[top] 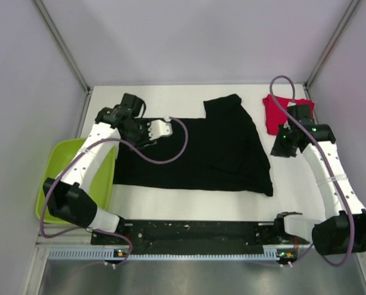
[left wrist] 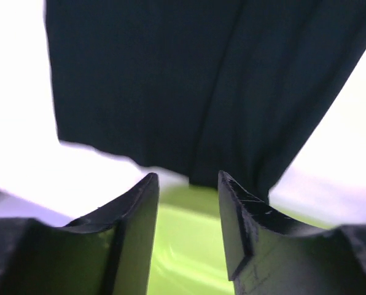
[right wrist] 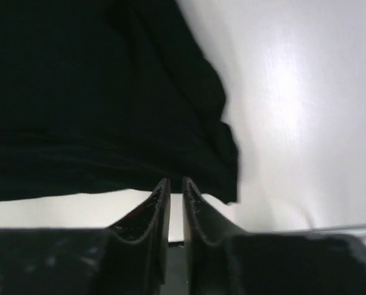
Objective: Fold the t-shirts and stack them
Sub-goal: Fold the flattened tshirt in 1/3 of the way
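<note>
Shirts first: the black shirt (top: 201, 153) lies spread flat and unfolded in the middle of the surface (top: 171, 95). The red shirt (top: 272, 114) sits as a small folded square at the far right, apart from it.

The left end effector (left wrist: 188, 179) is moderately wide and empty. It hangs over the black shirt's left side, clear of the cloth as far as its wrist view shows. The right end effector (right wrist: 175, 182) is narrowed to a slit and also empty, just off the shirt's right edge and near the red shirt.

The step in hand looks like the first fold of the black shirt. To do it well, the right one should widen first. Each should then pinch a matching corner, lift low and together, and lay the cloth over evenly so nothing drags or bunches.

A green tray (top: 59, 161) sits just beside the shirt's left edge. The surface is white, boxed by pale walls (top: 171, 37) with metal corner posts.
</note>
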`<state>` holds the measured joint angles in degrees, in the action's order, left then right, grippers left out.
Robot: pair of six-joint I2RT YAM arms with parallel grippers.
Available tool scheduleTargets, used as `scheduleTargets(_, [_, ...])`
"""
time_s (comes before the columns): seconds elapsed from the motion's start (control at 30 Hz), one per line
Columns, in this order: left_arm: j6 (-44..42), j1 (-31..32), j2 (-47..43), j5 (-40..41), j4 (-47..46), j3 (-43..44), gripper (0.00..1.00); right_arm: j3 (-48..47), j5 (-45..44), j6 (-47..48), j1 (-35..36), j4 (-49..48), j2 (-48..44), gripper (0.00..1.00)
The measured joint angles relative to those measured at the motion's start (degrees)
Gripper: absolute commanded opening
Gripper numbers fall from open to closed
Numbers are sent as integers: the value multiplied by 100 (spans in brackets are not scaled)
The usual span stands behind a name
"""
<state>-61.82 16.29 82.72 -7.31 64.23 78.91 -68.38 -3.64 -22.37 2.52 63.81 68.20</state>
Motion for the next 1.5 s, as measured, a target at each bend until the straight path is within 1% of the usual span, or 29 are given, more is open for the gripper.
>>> scheduleTargets(0.03, [166, 249, 46, -275, -37, 236, 41, 46, 216, -7, 140, -201, -13, 0])
scheduleTargets(0.1, [540, 820, 122, -789, -275, 433, 40, 407, 767, -87, 306, -828, 33, 0])
scheduleTargets(0.17, [909, 1357, 260, -1213, -623, 437, 39, 894, 1154, -179, 337, -1419, 240, 0])
scheduleTargets(0.23, [1338, 1904, 575, -1569, -1102, 431, 38, 1484, 1344, -264, 337, -1934, 621, 0])
scheduleTargets(0.33, [1908, 2553, 1163, -1797, -1943, 424, 38, 2074, 1405, -380, 269, -2337, 1084, 0])
scheduleTargets(0.4, [2245, 2889, 1606, -1827, -2586, 422, 39, 2485, 1508, -490, 48, -2669, 1307, 0])
scheduleTargets(0.47, [2479, 3152, 2009, -1812, -3082, 444, 40, 2820, 1622, -632, -212, -2909, 1335, 0])
scheduleTargets(0.53, [2658, 3379, 2487, -1762, -3368, 634, 41, 2938, 1694, -715, -352, -3051, 1224, 0])
scheduleTargets(0.67, [2804, 3696, 3318, -1668, -3635, 1213, 43, 3069, 1683, -730, -369, -3215, 1078, 0])
scheduleTargets(0.77, [2761, 3875, 3685, -1589, -3727, 1386, 44, 3088, 1711, -728, -380, -3265, 1071, 0])
scheduleTargets(0.93, [2625, 4118, 3880, -1436, -3733, 1392, 43, 3112, 1716, -721, -382, -3307, 1049, 0])
scheduleTargets(0.97, [2612, 4148, 3928, -1397, -3744, 1399, 40, 3141, 1722, -721, -387, -3333, 1014, 0])
scheduleTargets(1.03, [2616, 4199, 4044, -1305, -3803, 1425, 24, 3206, 1727, -721, -396, -3392, 946, 0])
scheduleTargets(1.07, [2645, 4218, 4103, -1231, -3853, 1432, 19, 3224, 1727, -721, -396, -3407, 925, 0])
scheduleTargets(1.1, [2675, 4225, 4151, -1150, -3899, 1434, 18, 3239, 1727, -719, -398, -3423, 905, 0])
scheduleTargets(1.2, [2778, 4218, 4207, -949, -4009, 1499, 20, 3252, 1731, -710, -417, -3438, 898, 0])
scheduleTargets(1.3, [2806, 4210, 4210, -903, -4002, 1609, 29, 3303, 1746, -682, -422, -3486, 855, 0])
scheduleTargets(1.37, [2798, 4197, 4210, -898, -3954, 1685, 29, 3314, 1749, -664, -422, -3495, 831, 0])
scheduleTargets(1.4, [2800, 4194, 4210, -887, -3941, 1716, 27, 3314, 1749, -660, -422, -3497, 828, 0])
scheduleTargets(1.47, [2800, 4194, 4210, -833, -3945, 1762, 19, 3314, 1751, -638, -422, -3497, 831, 0])
scheduleTargets(1.5, [2802, 4194, 4210, -813, -3945, 1770, 6, 3314, 1753, -627, -422, -3497, 828, 0])
